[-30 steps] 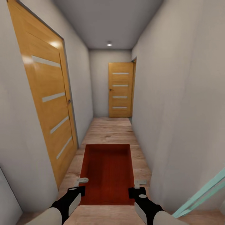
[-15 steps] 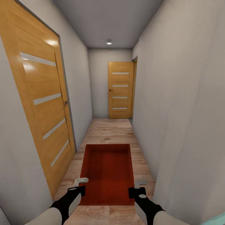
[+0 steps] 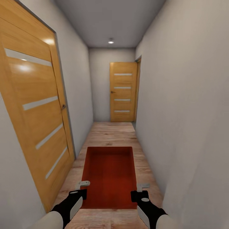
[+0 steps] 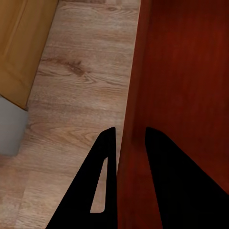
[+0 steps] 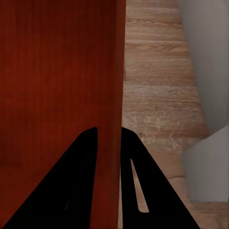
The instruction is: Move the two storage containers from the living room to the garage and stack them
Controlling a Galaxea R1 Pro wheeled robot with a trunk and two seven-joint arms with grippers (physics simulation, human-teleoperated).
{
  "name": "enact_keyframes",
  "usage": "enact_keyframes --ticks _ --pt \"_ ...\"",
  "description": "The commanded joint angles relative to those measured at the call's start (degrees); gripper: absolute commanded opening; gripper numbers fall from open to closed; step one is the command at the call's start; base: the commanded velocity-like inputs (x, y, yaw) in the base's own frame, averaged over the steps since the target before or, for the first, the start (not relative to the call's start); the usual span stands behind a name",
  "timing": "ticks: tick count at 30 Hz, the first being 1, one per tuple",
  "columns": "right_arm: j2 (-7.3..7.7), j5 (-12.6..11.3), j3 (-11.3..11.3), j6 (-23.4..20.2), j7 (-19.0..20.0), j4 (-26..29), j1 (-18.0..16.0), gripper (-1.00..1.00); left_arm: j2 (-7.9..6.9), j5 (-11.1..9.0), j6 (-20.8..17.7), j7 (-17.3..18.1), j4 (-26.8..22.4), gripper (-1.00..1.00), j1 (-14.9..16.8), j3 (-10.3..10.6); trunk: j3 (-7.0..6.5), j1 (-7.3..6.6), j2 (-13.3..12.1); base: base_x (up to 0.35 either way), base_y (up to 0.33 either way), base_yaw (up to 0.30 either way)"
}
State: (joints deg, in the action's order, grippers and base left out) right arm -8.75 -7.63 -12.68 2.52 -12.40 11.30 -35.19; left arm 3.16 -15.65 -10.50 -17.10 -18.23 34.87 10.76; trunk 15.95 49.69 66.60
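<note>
carry leg | storage container (image 3: 109,173) held before far door (image 3: 123,91) | left gripper (image 4: 125,157), right gripper (image 5: 109,155) each pinching a side wall | garage unreached, stacking left

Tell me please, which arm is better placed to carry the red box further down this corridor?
Neither alone; both share it. The left gripper pinches the left wall of the storage container and the right gripper pinches its right wall, each with one finger inside and one outside. Releasing either would probably tip it.
</note>
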Motion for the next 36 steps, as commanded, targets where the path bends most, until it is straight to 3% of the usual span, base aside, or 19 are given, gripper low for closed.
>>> enact_keyframes --ticks 1,18,36 --pt "0.04 -0.55 1.34 0.21 -0.25 0.04 -0.05 -1.0 -4.21 0.54 -0.44 -0.65 -0.23 -1.0 0.04 -1.2 0.07 0.03 0.04 0.324 0.0 0.0" --pt "0.05 -0.55 1.34 0.21 -0.25 0.04 -0.05 -1.0 -4.13 0.53 -0.38 -0.65 -0.23 -1.0 0.04 -1.15 0.07 0.03 0.04 0.309 0.155 0.0" --pt "-0.04 -0.55 1.3 -0.08 -0.25 0.04 -0.05 -1.0 -4.21 0.54 -0.4 -0.65 -0.23 -1.0 0.03 -1.21 0.07 0.03 0.04 0.322 0.006 0.0"
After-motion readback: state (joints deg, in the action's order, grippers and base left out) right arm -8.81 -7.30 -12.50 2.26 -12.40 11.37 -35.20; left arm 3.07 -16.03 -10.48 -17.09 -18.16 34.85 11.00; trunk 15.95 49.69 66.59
